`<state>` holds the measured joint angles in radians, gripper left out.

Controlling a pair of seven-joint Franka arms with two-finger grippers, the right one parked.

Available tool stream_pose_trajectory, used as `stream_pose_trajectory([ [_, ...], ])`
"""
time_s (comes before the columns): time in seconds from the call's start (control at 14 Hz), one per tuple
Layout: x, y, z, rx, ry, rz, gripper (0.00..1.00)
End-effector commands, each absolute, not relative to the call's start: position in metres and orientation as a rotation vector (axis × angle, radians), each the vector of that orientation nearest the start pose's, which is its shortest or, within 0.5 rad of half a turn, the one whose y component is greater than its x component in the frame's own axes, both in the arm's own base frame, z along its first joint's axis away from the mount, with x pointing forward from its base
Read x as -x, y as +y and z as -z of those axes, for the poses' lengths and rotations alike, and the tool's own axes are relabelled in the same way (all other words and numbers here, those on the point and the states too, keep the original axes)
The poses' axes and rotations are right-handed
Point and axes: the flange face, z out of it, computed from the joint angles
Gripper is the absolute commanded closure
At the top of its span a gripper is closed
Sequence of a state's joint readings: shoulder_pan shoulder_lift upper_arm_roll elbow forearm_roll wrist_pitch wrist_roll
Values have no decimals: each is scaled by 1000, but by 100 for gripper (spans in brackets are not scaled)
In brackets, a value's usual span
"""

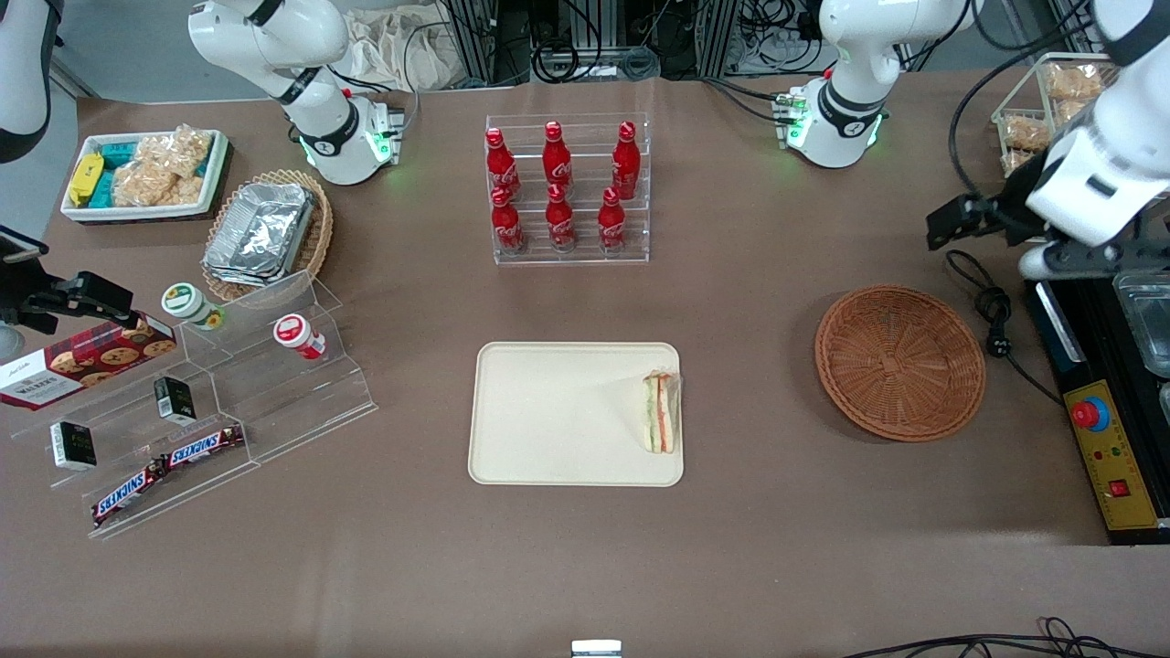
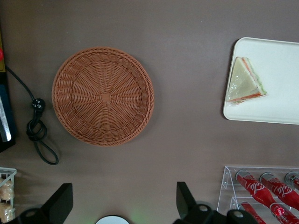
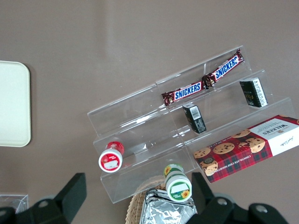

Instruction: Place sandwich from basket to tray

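While the gripper (image 2: 122,205) hung spread wide and held nothing, the basket (image 2: 103,95) sat bare beneath it and the sandwich (image 2: 245,81) lay well off on the tray (image 2: 280,100).

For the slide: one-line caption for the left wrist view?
Open hand above the empty basket; sandwich on the tray.

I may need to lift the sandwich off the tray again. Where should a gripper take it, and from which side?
From above, across the two flat bread faces of the sandwich: it stands on the tray with the striped filling edge up. Judging by that, closing on the faces beats pinching the tapered tip. The gripper is open, up near the basket.
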<state>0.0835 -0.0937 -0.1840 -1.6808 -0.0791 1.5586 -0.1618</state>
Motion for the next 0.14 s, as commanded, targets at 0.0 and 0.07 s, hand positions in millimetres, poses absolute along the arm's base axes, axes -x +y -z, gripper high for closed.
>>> stream_pose_trajectory([
  [0.0,-534,-74,-618,3197,-77,-67,1],
  [0.07,-538,-71,-623,3199,-88,-54,1],
])
